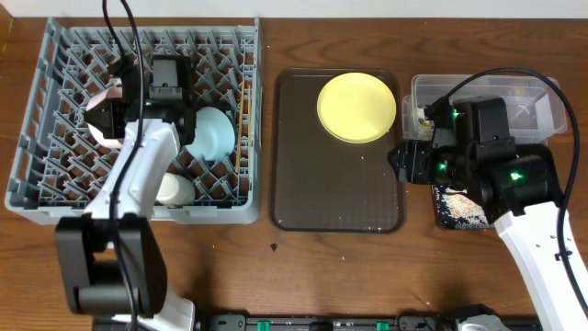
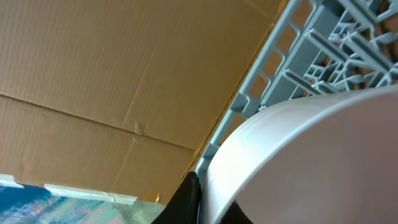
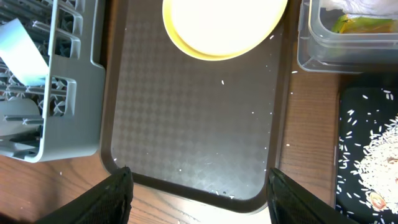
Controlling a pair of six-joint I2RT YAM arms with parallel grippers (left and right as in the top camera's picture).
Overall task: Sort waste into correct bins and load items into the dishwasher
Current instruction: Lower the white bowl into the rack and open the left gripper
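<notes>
Your left arm (image 1: 138, 175) reaches far into the rack (image 1: 55, 55), left gripper (image 1: 108, 115) clamped on the white bowl (image 2: 298, 162), which stands on edge; right gripper (image 3: 202, 193) hangs parted over the tray (image 3: 186, 124).

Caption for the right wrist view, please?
Open right gripper facing the brown tray, yellow plate at its far end, rice crumbs on the black tray alongside.

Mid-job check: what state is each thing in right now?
left gripper: shut on white bowl, over dish rack
right gripper: open, empty, above brown tray
yellow plate: flat on brown tray, not loaded
light-blue bowl: in dish rack
clear tub: holds wrapper and sachet
black tray: holds rice crumbs
</notes>
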